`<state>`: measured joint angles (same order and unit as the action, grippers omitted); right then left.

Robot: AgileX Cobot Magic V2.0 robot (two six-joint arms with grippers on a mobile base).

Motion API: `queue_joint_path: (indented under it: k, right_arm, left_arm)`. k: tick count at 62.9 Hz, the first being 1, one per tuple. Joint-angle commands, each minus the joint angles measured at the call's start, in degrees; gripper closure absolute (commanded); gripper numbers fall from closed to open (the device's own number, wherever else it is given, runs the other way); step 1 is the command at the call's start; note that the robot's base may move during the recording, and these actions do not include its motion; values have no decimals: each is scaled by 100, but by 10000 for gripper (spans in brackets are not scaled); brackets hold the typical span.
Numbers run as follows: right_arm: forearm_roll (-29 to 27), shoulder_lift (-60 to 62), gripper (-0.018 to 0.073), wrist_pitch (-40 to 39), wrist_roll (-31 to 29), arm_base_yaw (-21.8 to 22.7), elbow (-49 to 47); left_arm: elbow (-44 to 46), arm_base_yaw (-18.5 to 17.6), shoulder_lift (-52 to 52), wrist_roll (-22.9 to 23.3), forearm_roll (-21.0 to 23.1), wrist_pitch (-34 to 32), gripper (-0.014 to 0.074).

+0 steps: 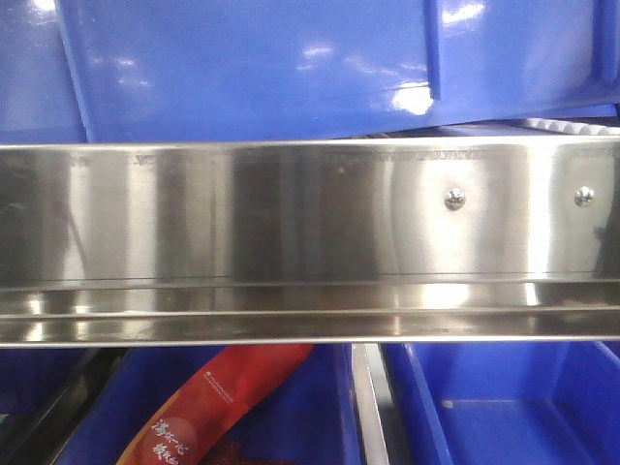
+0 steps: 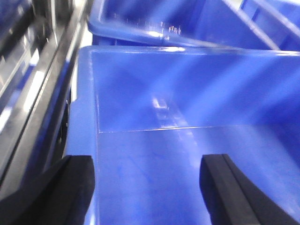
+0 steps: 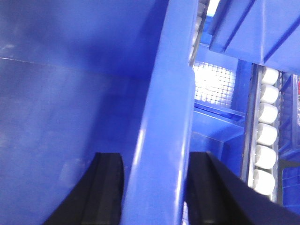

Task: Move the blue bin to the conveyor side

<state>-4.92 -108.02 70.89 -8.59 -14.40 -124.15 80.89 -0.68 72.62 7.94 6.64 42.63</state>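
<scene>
The blue bin (image 1: 262, 68) is large and glossy and fills the top of the front view, with a raised rib on its wall. In the left wrist view I look into its hollow (image 2: 178, 103). My left gripper (image 2: 147, 187) is open wide; its left finger (image 2: 70, 187) lies over the bin's left rim and its right finger is inside the bin. In the right wrist view my right gripper (image 3: 154, 187) has the bin's thick rim (image 3: 164, 140) between its jaws, one finger inside and one outside, both against it. The dark conveyor belt is out of view.
A shiny stainless-steel rail (image 1: 291, 223) with screws crosses the front view. Below it are blue bins, one holding a red printed packet (image 1: 232, 397). White rollers (image 3: 267, 136) and other blue bins (image 3: 248, 28) stand right of the held rim. Another blue bin (image 2: 197, 18) lies beyond.
</scene>
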Motion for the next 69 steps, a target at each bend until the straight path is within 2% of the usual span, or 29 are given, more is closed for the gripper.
queue_joint_path:
  k: [1,8,13,51,69]
  right_arm:
    - [25,39,637,-93,17,-12,-19]
    - [25,39,637,-93,17,-12,-19]
    - [25,39,637,-93,17,-12,-19]
    - [10,39,637,-93,17,-12,-19]
    - [0,39,637,-93,17,-12,-19]
  left_arm:
    - [229,-24,202,312,-148,100,212]
    - [337,-24,422,756,-525,342,212]
    - [337,-24,539,769,-664,502,212]
    - [337,-24,1036,769,-734,1089,214]
    - [337,-24,1044,769,-757,1019,216]
